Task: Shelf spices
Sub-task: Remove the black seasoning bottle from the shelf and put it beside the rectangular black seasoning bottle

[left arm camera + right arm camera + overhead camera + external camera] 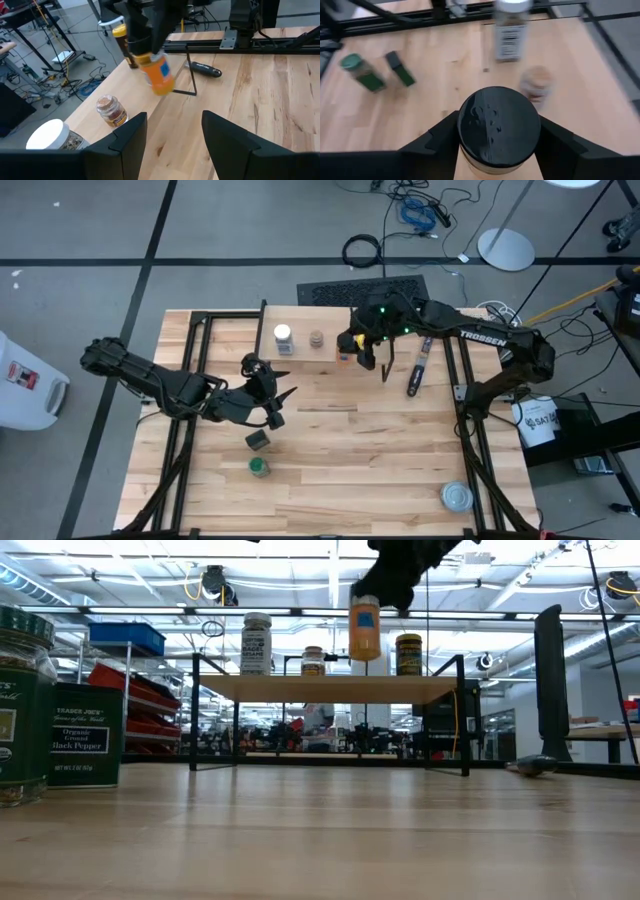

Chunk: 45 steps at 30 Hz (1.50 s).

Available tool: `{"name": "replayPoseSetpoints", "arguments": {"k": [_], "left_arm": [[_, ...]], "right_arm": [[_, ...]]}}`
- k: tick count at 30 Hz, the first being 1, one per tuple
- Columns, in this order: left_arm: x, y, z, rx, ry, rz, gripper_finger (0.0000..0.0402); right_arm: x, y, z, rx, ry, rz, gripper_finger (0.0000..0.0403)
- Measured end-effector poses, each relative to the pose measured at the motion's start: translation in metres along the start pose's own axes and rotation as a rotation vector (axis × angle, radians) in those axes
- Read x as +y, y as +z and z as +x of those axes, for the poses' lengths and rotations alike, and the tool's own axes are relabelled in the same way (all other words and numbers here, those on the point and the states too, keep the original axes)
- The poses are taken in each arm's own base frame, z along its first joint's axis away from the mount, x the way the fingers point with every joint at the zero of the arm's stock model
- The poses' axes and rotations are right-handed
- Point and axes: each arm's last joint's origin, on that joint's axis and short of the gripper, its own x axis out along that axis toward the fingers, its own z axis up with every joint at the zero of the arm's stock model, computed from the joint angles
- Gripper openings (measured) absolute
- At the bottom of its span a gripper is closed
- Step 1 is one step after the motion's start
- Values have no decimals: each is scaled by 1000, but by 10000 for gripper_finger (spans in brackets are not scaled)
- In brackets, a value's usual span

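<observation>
Over the shelf [300, 340] by the far edge of the surface [340, 450], my right fingers [498, 131] are clamped on the orange jar [364, 628], hanging just above the plank. I'd lower it straight and let go only once it sits flat, clear of its neighbours. Left fingers [172, 131] wait half open and empty mid-surface, near the dark tin [259, 440] and green jar [259, 467].
</observation>
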Motion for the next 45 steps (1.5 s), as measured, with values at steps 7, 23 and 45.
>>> {"name": "replayPoseSetpoints", "arguments": {"k": [7,23,45], "left_arm": [[11,6,-17,-44,-21,-49,199],[15,10,-41,-98,-86,-73,199],[15,10,-41,-98,-77,-64,199]], "right_arm": [[54,3,8,-7,142,-29,200],[149,-8,80,-100,311,-177,201],[162,-63,211,-98,327,-277,201]]}}
